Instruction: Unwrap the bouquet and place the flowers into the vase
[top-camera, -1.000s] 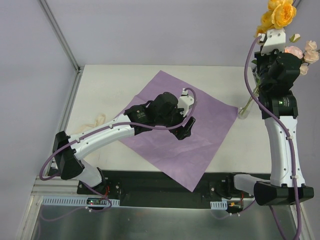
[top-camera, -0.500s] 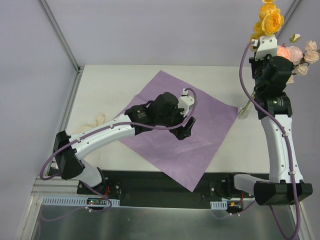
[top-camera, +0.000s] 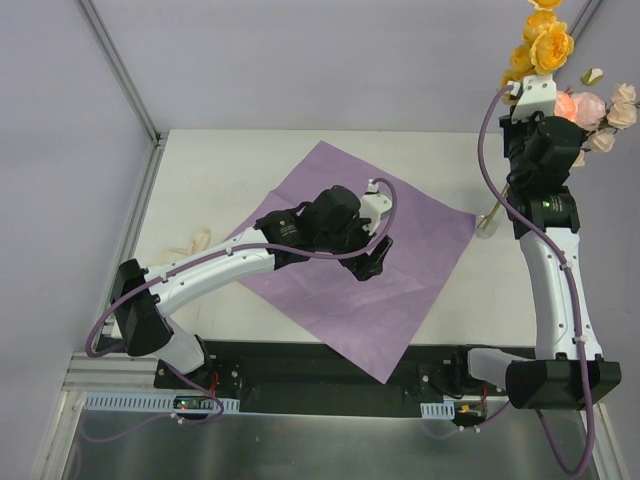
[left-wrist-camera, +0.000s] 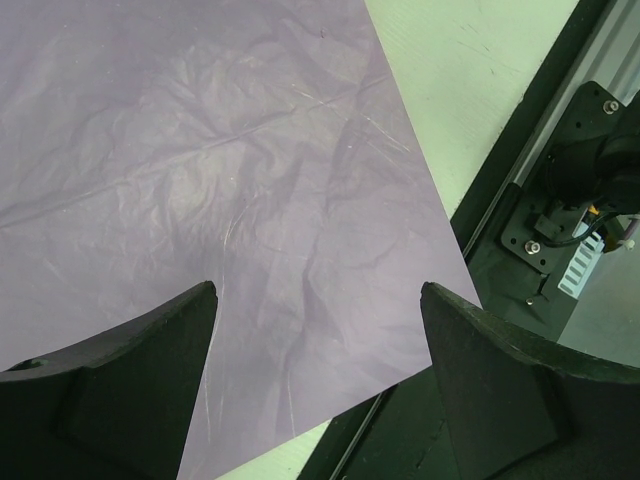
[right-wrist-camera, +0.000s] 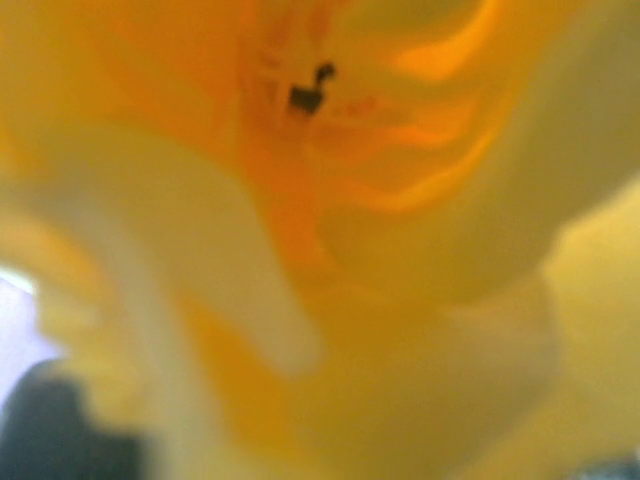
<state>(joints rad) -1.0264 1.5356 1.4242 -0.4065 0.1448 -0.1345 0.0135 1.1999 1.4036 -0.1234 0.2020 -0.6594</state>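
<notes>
Top view: right arm is straightening at the right edge and nudging the flowers down-left versus a second ago, with stems trailing down to the vase at mid-right of the bench, so insertion looks to be getting lined up; right tool is clamping fully closed on the stems. Left wrist view: left tool is hovering wide open and empty over the purple paper. Right wrist view: a blurred yellow bloom is filling the frame.

A purple sheet lies flat in the middle of the table. The left gripper hovers over its centre, and a cream ribbon lies near its left corner. At the far right, the right arm stands tall with the flowers at its top, their stems slanting down toward the vase.
</notes>
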